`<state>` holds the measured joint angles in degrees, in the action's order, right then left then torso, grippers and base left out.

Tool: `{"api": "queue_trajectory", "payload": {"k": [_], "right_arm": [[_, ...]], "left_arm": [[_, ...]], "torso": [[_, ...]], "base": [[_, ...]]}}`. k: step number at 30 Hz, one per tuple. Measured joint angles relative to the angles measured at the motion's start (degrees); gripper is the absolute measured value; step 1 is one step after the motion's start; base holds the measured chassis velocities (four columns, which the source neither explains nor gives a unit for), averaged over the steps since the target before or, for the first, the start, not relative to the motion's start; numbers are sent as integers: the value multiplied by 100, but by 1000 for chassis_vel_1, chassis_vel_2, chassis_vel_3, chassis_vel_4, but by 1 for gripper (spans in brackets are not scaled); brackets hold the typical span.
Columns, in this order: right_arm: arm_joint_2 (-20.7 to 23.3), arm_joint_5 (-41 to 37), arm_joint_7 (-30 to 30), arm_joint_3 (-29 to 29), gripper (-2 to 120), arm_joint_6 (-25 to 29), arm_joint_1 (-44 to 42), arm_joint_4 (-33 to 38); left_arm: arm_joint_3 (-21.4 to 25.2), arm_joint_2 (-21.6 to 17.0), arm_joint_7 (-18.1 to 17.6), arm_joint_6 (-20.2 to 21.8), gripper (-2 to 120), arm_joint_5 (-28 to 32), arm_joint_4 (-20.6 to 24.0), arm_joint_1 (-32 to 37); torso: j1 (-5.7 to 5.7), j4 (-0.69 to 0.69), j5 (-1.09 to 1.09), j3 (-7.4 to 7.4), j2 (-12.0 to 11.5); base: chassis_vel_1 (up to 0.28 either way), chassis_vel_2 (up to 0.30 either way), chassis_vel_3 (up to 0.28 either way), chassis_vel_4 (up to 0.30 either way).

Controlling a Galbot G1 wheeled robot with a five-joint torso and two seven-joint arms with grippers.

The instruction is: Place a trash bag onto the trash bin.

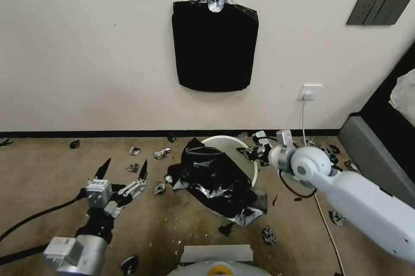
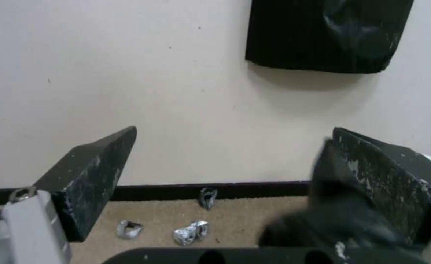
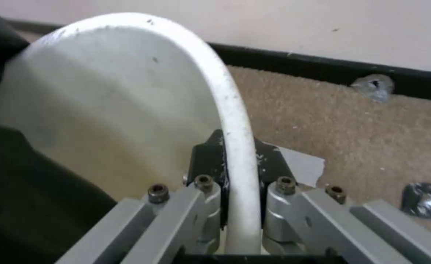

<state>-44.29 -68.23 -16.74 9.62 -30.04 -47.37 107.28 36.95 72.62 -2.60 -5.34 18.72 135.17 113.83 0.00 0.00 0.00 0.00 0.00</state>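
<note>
Carpet [image 1: 52,168], littered with foil and black plastic scraps, is bounded by a cream wall [image 1: 86,51] where a flat slab of bags [image 1: 215,47] is hung. The trash bin [image 1: 229,144] is half covered by the trash bag [image 1: 216,179], draped over its near side. The bin's rim is clamped by the right gripper [image 3: 239,176], while the left gripper [image 1: 123,170] is held wide open and empty beside the bag.

My right gripper [image 1: 252,152] sits at the right-hand rim of the round white plastic trash bin [image 1: 233,144], which stands on the tan carpet near the wall. The crinkled glossy black plastic trash bag [image 1: 214,176] drapes over the bin's left and near side, spilling onto the floor. My left gripper [image 1: 123,171] hangs well to the left, its black fingers spread wide.
</note>
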Motion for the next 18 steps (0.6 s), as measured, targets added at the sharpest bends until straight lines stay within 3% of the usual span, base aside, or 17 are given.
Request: {"api": "queue_trajectory", "payload": {"k": [3, 5, 12, 18], "right_arm": [[-223, -148, -981, -241, 7, 73, -245, 264], [-282, -180, -1161, -282, 7, 87, -287, 290], [-858, -578, -2727, -734, 7, 387, -787, 725], [-1213, -510, -3246, -990, 7, 690, -1217, 879]], "left_arm": [[-31, 18, -2, 3, 100, -8, 42, -1], [-32, 19, -2, 4, 100, -8, 48, -1], [76, -10, -3, -4, 100, 84, 61, 21], [151, -34, -3, -10, 100, 172, 34, 0]], "torso": [[0, 0, -1, 0, 0], [0, 0, 0, 0, 0], [0, 1, -1, 0, 0], [0, 1, -2, 0, 0]], "base": [[0, 0, 0, 0], [0, 0, 0, 0], [0, 0, 0, 0], [0, 0, 0, 0]]}}
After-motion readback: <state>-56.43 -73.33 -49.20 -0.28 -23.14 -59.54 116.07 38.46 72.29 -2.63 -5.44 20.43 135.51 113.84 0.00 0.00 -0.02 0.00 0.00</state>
